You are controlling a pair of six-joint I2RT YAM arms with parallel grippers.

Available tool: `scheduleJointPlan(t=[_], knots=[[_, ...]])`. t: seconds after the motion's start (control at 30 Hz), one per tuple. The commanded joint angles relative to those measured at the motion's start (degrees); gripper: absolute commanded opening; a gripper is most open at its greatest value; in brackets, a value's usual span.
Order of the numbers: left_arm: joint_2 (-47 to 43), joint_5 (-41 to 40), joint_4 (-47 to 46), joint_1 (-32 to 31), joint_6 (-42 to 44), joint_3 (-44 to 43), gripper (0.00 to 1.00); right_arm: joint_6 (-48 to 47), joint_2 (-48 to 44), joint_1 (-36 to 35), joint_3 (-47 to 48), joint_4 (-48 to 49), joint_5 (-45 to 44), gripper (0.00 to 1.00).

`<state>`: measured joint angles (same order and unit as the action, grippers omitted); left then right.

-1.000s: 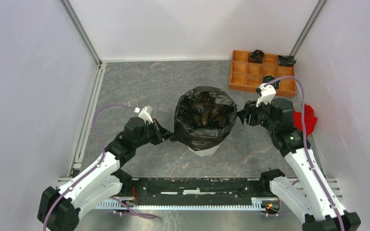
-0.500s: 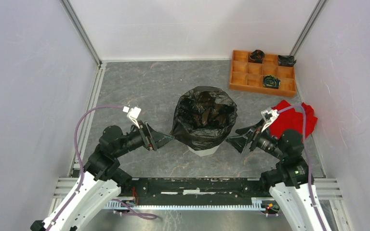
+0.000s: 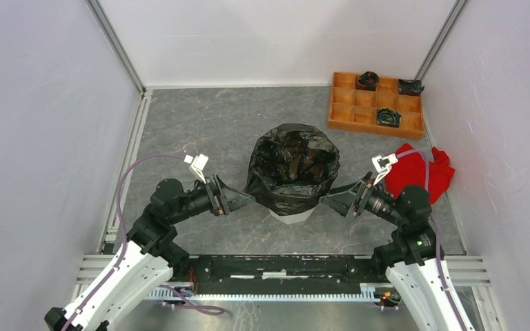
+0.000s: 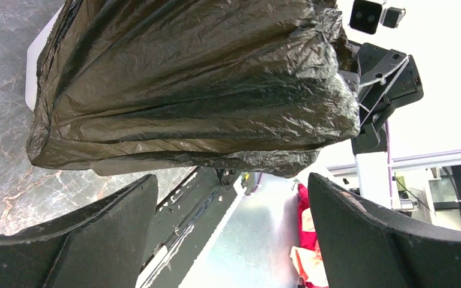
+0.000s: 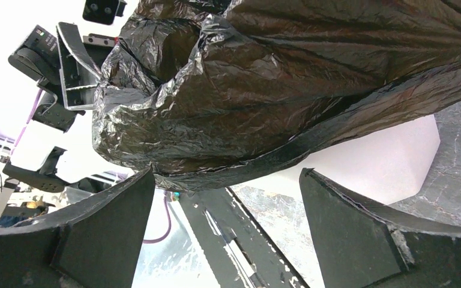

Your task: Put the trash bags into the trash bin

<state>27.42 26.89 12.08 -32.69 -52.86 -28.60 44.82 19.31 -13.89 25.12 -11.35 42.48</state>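
Note:
The black trash bag (image 3: 293, 165) lines the white trash bin (image 3: 294, 216), its mouth spread open and its edge folded down over the rim. My left gripper (image 3: 241, 200) is open just left of the bag, apart from it. My right gripper (image 3: 332, 201) is open just right of it, also apart. In the left wrist view the wrinkled trash bag (image 4: 198, 90) hangs above my open left gripper (image 4: 231, 198), with a strip of the bin (image 4: 36, 51) showing. In the right wrist view the trash bag (image 5: 276, 90) drapes over the bin (image 5: 366, 162) beyond my empty right gripper (image 5: 225, 192).
An orange compartmented tray (image 3: 348, 110) holding small rolled black bags stands at the back right. A red cloth (image 3: 421, 172) lies by the right wall, behind my right arm. Aluminium rails run along the left wall and the near edge.
Both grippers have opened and let go of the bag's rim, and the left one has risen. The right arm has drawn back toward the near edge. The bag stays on the bin.

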Motion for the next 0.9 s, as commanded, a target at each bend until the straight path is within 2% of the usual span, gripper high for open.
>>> scheduleJointPlan(t=[0.0,0.1,0.27,0.37,0.53,0.67,0.87], knots=[[3.34,-2.50,-5.27,-1.64,-4.06,0.62,1.00,2.11,1.19,-0.25,-0.57,3.68,0.15,0.98],[7.36,-6.30,-7.34,-5.29,-3.91,-0.68,1.00,2.83,0.46,-0.19,-2.27,4.79,-1.83,0.98],[13.77,-19.60,-6.93,-17.94,-2.36,-2.59,1.00,4.85,0.27,-0.28,-5.72,8.22,-2.21,0.98],[17.08,-24.45,-8.31,-23.65,-3.19,-1.02,1.00,3.23,0.60,-0.57,-7.66,7.40,-2.42,0.98],[19.66,-29.96,-8.86,-25.40,-5.26,3.21,1.00,0.29,0.68,-1.67,-13.41,6.28,-2.51,0.98],[19.32,-31.13,-6.14,-25.56,-5.52,6.07,1.00,-9.00,0.51,-1.97,-14.27,-4.19,-5.28,0.98],[5.37,-27.21,-0.83,-26.37,0.58,4.45,1.00,-19.58,0.12,-1.86,-3.61,-16.71,-5.04,0.98]])
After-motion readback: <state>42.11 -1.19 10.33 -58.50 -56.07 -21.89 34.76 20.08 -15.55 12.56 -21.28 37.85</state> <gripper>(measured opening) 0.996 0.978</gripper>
